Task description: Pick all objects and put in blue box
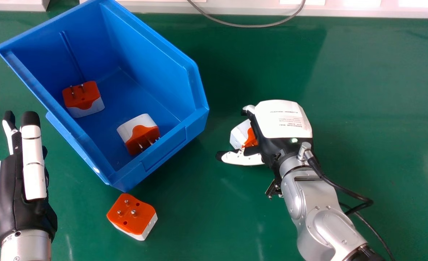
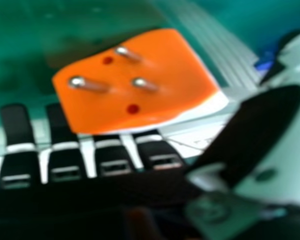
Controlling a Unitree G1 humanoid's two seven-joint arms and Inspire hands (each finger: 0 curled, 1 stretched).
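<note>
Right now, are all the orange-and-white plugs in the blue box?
No, two orange-and-white plugs lie on the green table, outside the blue box.

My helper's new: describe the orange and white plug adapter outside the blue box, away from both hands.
Find the big blue plastic box on the green table. Just off its near corner lies the blocky adapter, three metal prongs up. Two similar ones sit inside it; another is at the right hand.
</note>
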